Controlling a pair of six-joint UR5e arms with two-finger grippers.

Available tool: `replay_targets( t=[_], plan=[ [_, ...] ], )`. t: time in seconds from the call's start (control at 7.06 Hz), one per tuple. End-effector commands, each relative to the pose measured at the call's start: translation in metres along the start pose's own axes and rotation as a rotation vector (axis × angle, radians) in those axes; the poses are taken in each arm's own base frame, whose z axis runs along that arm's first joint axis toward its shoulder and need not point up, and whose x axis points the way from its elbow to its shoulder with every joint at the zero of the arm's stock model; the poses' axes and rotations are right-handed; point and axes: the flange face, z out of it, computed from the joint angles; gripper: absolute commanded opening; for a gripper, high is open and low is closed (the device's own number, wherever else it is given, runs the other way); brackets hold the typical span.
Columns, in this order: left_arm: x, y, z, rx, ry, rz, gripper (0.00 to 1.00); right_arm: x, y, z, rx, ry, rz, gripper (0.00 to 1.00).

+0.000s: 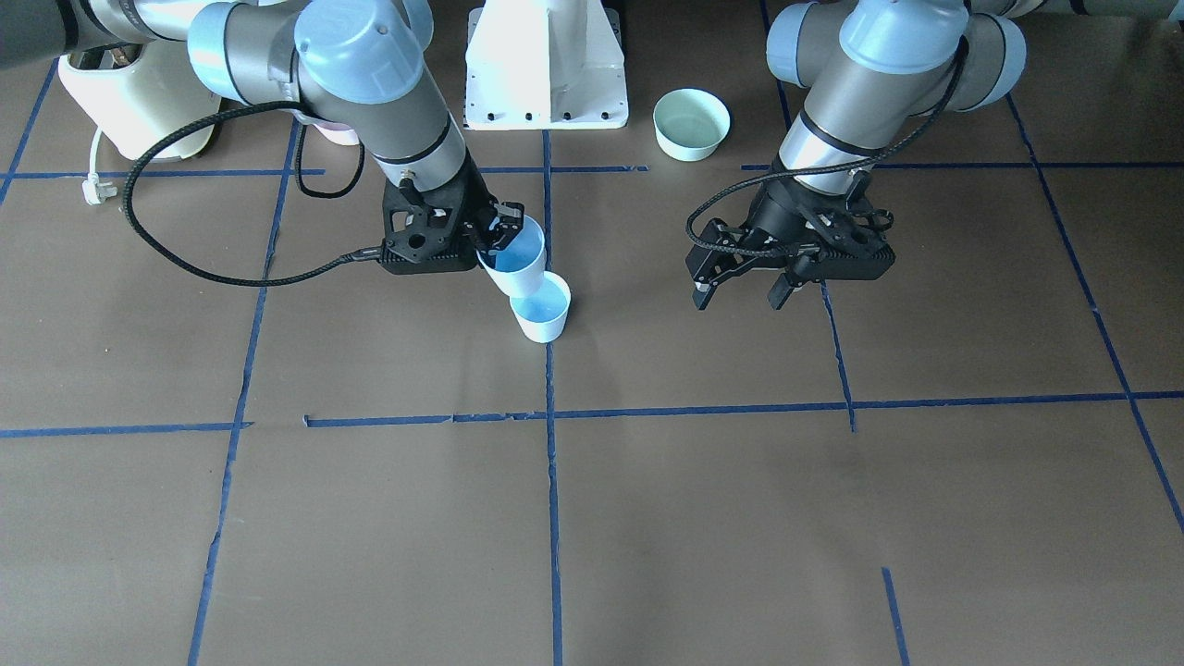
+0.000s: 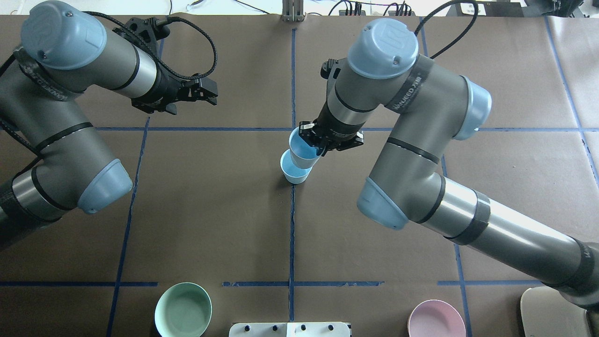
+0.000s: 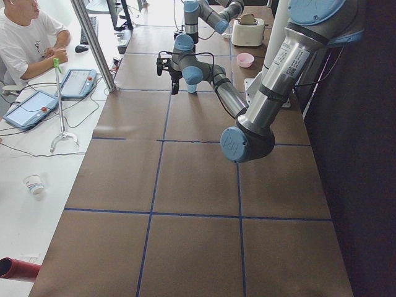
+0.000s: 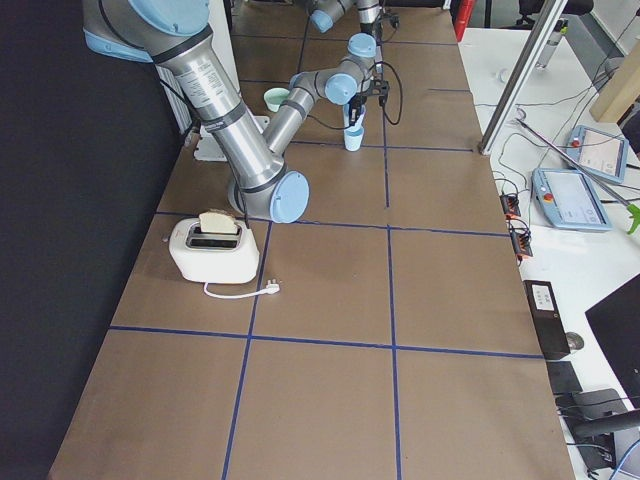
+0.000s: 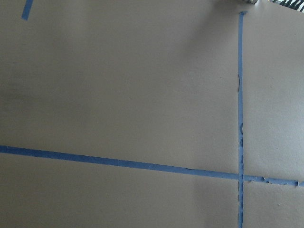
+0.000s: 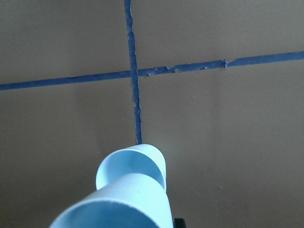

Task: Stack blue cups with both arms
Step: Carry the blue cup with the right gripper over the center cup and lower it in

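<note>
1. Closest to us, along the robot-side edge of the tabletop [image 2: 210, 224], sit a mint-green bowl [image 2: 183, 310] and a pink bowl [image 2: 436, 320], one on each side of the white pedestal [image 2: 290, 329]. Neither bowl belongs to this job.
2. Further out, about midway between that edge and the operators' edge, the standing blue cup [image 2: 295, 174] rests upright, mouth up, on the central blue tape line [image 2: 292, 224].
3. Just beyond it, the right hand [image 1: 495, 237] is clamped on the rim of the held blue cup [image 2: 302, 152]. That cup is tilted, with its base at the standing cup's mouth. We cannot tell whether the two touch or whether the base has gone in.
4. We judge the step in hand to be the nesting itself: one cup is carried but not yet seated.
5. As we read it, the next move calls for righting the tilt, centring the base over the mouth, lowering straight, and only then letting go. A skewed push could tip the light standing cup.
6. Farthest out, toward the operators' edge on the robot's left side, the left hand [image 1: 740, 296] hangs with its fingers spread and nothing between them, well apart from both cups.
</note>
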Motion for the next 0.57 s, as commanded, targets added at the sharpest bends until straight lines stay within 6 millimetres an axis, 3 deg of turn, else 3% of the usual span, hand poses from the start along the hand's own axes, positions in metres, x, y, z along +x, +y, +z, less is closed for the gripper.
replay_targets(
  t=[0.0,0.42],
  plan=[
    [-0.0004,0.0010,0.0016,-0.002,-0.002,0.000,1.00,-0.0288,-0.0087,0.0182,0.010,0.029,0.012,0.00],
    [-0.0009,0.0003,0.0034,-0.001,0.001,0.000,1.00,-0.0234,-0.0060,0.0247,0.006,0.041,0.014,0.00]
  ],
)
